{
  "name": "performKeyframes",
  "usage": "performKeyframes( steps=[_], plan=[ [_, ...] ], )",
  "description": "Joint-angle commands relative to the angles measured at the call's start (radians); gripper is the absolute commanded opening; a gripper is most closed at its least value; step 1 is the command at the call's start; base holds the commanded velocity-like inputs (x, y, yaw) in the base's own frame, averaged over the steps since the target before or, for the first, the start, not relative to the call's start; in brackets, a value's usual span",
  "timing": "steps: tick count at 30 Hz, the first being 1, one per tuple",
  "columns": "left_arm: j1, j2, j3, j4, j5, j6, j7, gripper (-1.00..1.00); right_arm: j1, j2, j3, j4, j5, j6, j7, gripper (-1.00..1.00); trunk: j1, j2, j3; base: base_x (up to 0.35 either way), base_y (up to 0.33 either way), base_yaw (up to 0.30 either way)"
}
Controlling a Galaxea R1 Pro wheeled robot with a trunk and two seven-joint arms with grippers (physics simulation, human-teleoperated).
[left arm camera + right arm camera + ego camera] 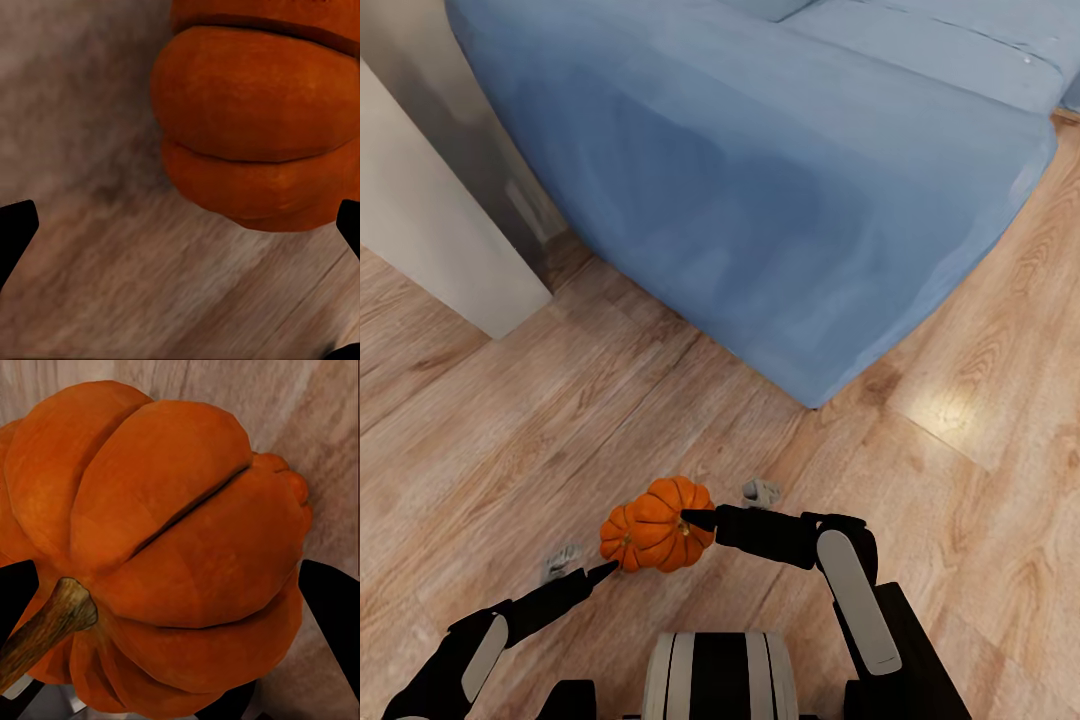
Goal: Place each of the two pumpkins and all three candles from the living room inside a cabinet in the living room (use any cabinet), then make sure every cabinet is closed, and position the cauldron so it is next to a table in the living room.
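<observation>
Looking down from the head view: wood-plank floor (510,440), blue sofa (780,200) across the upper part of the frame, a pale grey-white panel (440,240) at the left edge. Two orange pumpkins sit pressed together just ahead of the robot's striped trunk (718,672): the right pumpkin (672,520), larger in view, overlaps the left pumpkin (618,538). Right gripper (695,520) reaches in from the right, its dark fingertip against the right pumpkin's side. Left gripper (603,572) comes up from lower left, its tip touching the underside of the left pumpkin. From this angle I cannot tell whether either pumpkin rests on the floor or is lifted off it. Two small grey objects lie on the floor, one (563,558) beside the left arm, one (760,490) just past the right arm; too small to identify. Left wrist view: ribbed orange pumpkin (262,120) close to the lens, blurred wood floor (112,262) behind it; black fingertips (15,229) show at both frame edges, spread wide, and the fruit does not sit squarely between them, so no grip is confirmed. Right wrist view: pumpkin (172,555) with brown stem (45,630) lies between the two black fingers (330,615), which flank it on both sides and appear spread wide, not closed on it. No brands, labels or legible writing on anything in any view
</observation>
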Motion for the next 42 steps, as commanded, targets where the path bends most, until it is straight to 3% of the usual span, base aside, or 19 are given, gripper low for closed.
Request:
performKeyframes(
  steps=[1,24,27,33,42],
  plan=[
    [0.000,0.000,0.002,0.000,0.007,0.008,-0.002,1.00,0.000,0.000,0.000,-0.001,-0.007,0.004,-0.001,-1.00,0.000,0.000,0.000,0.000,0.000,0.000],
    [0.000,0.000,-0.005,0.000,0.007,0.005,-0.017,1.00,0.000,0.004,0.001,0.001,-0.007,0.004,-0.001,-1.00,0.000,0.000,0.000,0.000,0.000,0.000],
    [0.000,0.000,-0.025,0.000,0.007,0.000,-0.023,1.00,0.000,0.004,0.001,0.001,-0.007,0.004,-0.001,-1.00,0.000,0.000,0.000,0.000,0.000,0.000],
    [0.000,0.002,-0.072,0.000,0.007,-0.077,-0.076,1.00,0.000,0.004,0.001,0.001,-0.007,0.004,-0.001,-1.00,0.000,0.000,0.000,0.000,0.000,0.000],
    [0.000,0.004,-0.074,0.000,0.015,-0.086,-0.089,1.00,0.000,0.004,0.000,0.001,-0.007,0.004,-0.001,-1.00,0.000,0.000,0.000,0.056,0.039,0.000]
  ],
)
